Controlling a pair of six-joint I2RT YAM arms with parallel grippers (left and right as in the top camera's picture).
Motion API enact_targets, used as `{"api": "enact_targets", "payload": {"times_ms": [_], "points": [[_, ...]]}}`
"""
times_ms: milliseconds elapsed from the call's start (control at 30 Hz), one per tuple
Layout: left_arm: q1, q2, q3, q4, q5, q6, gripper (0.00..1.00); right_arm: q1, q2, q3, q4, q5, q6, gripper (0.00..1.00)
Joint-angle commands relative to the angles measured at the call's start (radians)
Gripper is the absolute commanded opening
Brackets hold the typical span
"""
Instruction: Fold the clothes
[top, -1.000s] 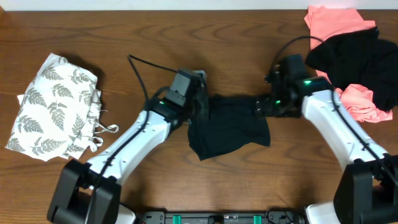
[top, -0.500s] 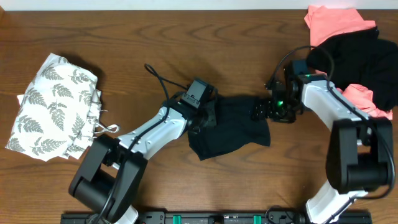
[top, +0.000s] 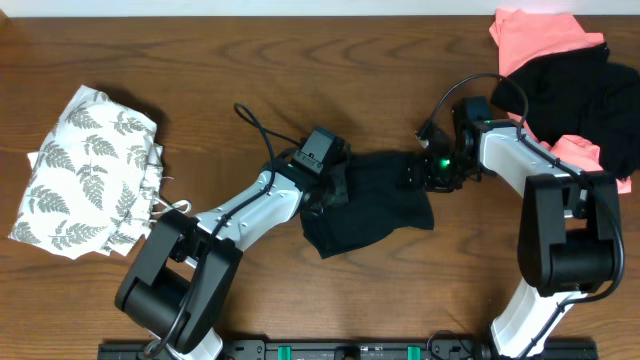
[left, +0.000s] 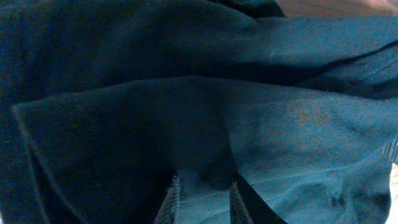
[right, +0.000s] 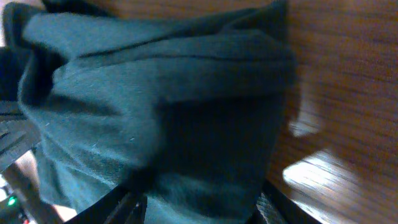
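Dark brown wood table (top: 300, 60) carries everything, with 1 black shirt (top: 375, 210) crumpled at its middle. At that shirt's right edge sits the right gripper (top: 418, 172). Its fingers have drawn closer over the last second and now straddle a thick fold of the cloth, though I cannot tell whether they pinch it yet. At the shirt's left edge the left gripper (top: 335, 188) has come down and rests part open on the fabric.

With both edges nearly in hand, I judge the shirt is about to be lifted and spread flat. No fold has been made in it yet.

The left arm has swung round and now reaches toward the shirt on a diagonal from the lower left. The right arm has tucked in and curls toward the shirt from its right.

Well to the left of the shirt lies a fern-print top (top: 90, 180). Up and to the right of the shirt waits a heap of pink and black clothes (top: 570, 90).
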Motion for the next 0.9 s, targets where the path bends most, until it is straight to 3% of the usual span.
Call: {"api": "enact_targets", "payload": {"times_ms": [0,167,367,433,733,867], "points": [[-0.001,0.014,0.000,-0.001,-0.012,-0.005,0.28,-0.005,0.020,-0.004,0.002,-0.088,-0.071,0.49],[-0.001,0.014,0.000,-0.001,-0.013,-0.005,0.28,-0.005,0.020,-0.005,0.002,-0.113,-0.133,0.47],[-0.001,0.014,0.000,-0.001,-0.023,-0.004,0.28,-0.008,0.020,-0.005,0.010,-0.113,-0.133,0.16],[-0.001,0.014,0.000,-0.001,-0.024,-0.001,0.28,-0.014,0.019,-0.005,0.010,-0.113,-0.133,0.01],[-0.001,0.014,0.001,-0.002,-0.027,0.008,0.29,-0.062,0.018,-0.005,-0.024,-0.116,-0.143,0.01],[0.000,0.014,0.001,-0.006,-0.027,0.032,0.29,-0.126,-0.008,-0.004,-0.057,-0.045,-0.085,0.01]]}}
